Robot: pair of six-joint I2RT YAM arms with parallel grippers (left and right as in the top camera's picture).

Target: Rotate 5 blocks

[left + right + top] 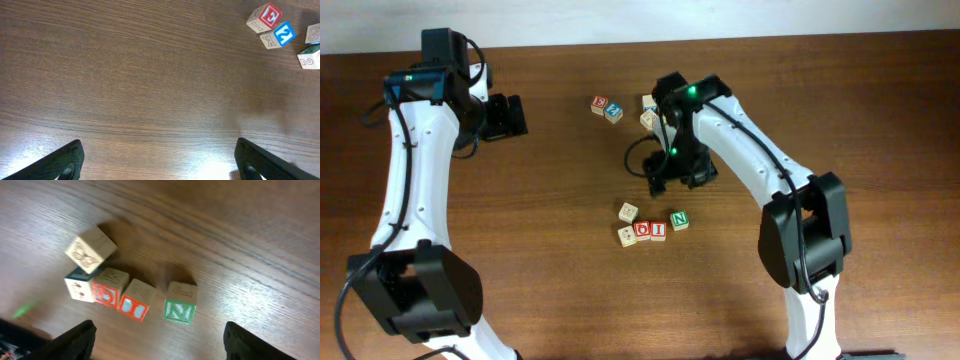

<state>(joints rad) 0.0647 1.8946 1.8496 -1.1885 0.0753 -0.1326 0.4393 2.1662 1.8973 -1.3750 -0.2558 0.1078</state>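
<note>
BLOCKS AWAIT THE TURN: The right gripper (159, 332) hung with its fingers spread wide and nothing between them, just short of the blocks (643, 230) it was meant to rotate. Nearest, almost straight ahead of it, sat the green N cube (179, 311), a little apart from the rest. To the left of that in the wrist view ran a touching row: the red I cube (134, 305), the red O cube (107, 294) and a pale cube (79, 289). Beyond the row's far left end lay the butterfly cube (90, 251), skewed; whether it touched the row could not be told.

The danger appeared to lie in that crowding. Fingers closing on one cube of the row could shove or drag its neighbours, and an off-centre pinch could tip a cube rather than turn it.

Well across the table (550, 250), the left gripper (157, 150) was likewise spread and empty over bare wood, with a red E cube (270, 15) and a blue cube (284, 34) far ahead to its right.
</note>
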